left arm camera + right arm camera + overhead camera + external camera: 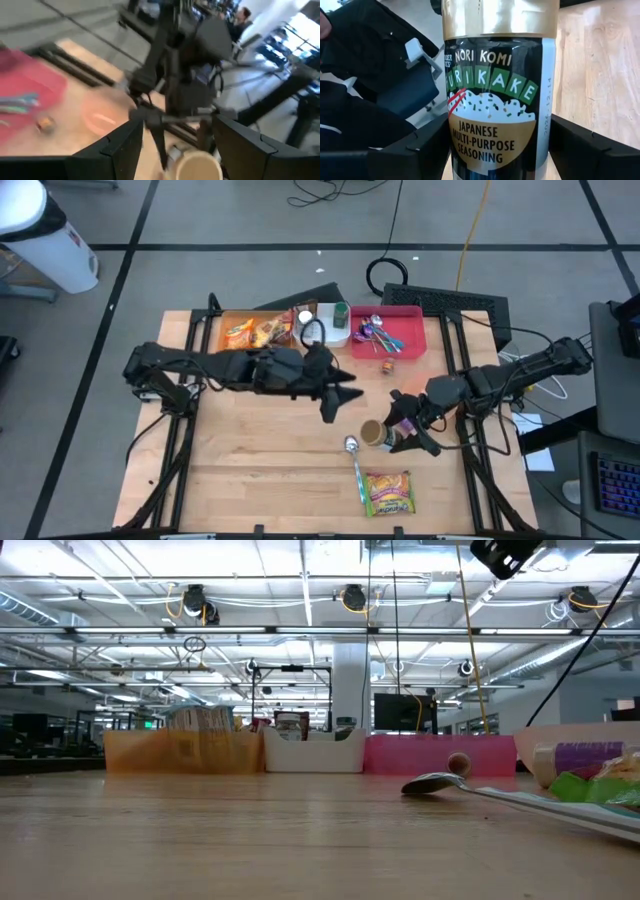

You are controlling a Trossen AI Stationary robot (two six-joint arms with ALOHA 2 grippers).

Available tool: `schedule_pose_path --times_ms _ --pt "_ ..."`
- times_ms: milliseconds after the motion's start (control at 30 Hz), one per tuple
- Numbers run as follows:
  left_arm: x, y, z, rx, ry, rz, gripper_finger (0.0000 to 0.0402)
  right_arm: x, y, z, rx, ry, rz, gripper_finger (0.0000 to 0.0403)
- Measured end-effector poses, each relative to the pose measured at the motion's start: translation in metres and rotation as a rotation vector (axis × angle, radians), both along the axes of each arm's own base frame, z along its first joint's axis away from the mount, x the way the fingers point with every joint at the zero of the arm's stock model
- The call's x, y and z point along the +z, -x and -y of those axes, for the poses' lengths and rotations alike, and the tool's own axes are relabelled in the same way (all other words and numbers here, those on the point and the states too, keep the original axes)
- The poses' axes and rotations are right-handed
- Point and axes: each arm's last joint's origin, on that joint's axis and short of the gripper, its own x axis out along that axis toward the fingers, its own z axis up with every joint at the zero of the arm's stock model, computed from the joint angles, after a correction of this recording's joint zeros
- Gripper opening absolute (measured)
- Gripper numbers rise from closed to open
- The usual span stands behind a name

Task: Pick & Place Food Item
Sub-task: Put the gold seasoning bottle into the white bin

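My table (260, 450) is pale wood with a matt, smooth finish and fine grain. The furikake jar (497, 95) between my right gripper's (408, 432) fingers has a glossy printed label and a shiny gold band at its top. Just beside the jar lies a spoon (355, 462) of polished metal, bright and reflective. Near the spoon, the noodle packet (388, 492) looks like crinkled glossy plastic film. Beyond the jar, the pink tray (412, 317) is smooth plastic, the white bin (334, 332) too, and the orange tray (150, 752) is translucent plastic. My fingers (410, 150) are matt black plastic.
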Motion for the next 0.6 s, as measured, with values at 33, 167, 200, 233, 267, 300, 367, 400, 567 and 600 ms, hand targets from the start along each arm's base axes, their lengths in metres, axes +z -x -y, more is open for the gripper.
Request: schedule_pose_path --times_ms 33,167,200,233,267,300,367,400,567,600 --pt "0.006 0.001 -0.001 0.016 -0.023 0.011 0.0246 0.0 0.0 0.0 0.0 0.0 -0.001 0.0272" --pt "0.015 0.005 -0.003 0.051 -0.092 0.031 0.0246 0.001 -0.001 0.0 -0.004 -0.015 0.006 0.0272" --pt "0.014 0.004 -0.003 0.051 -0.096 0.029 0.0246 0.001 -0.001 0.0 -0.004 -0.015 0.008 0.0272" --pt "0.013 0.003 -0.002 0.05 -0.098 0.026 0.0246 0.001 -0.001 0.0 -0.006 -0.019 0.006 0.0272" --pt "0.012 0.002 -0.002 0.05 -0.098 0.025 0.0246 0.002 -0.001 0.0 -0.008 -0.024 0.004 0.0272" --pt "0.012 0.001 -0.002 0.051 -0.095 0.031 0.0246 0.002 -0.001 0.0 -0.01 -0.028 0.001 0.0272" --pt "0.013 -0.001 -0.003 0.06 -0.066 0.047 0.0246 0.002 -0.001 0.0 -0.01 -0.03 0.0 0.0272" --pt "0.012 -0.001 -0.003 0.065 -0.049 0.045 0.0246 0.002 -0.001 0.0 -0.01 -0.03 0.0 0.0272" --pt "0.011 -0.003 -0.011 0.108 0.05 0.046 0.0246 0.002 -0.001 0.0 -0.01 -0.031 0.001 0.0273" --pt "0.011 -0.003 -0.012 0.112 0.049 0.047 0.0246 0.002 -0.001 0.0 -0.01 -0.031 0.001 0.0273"
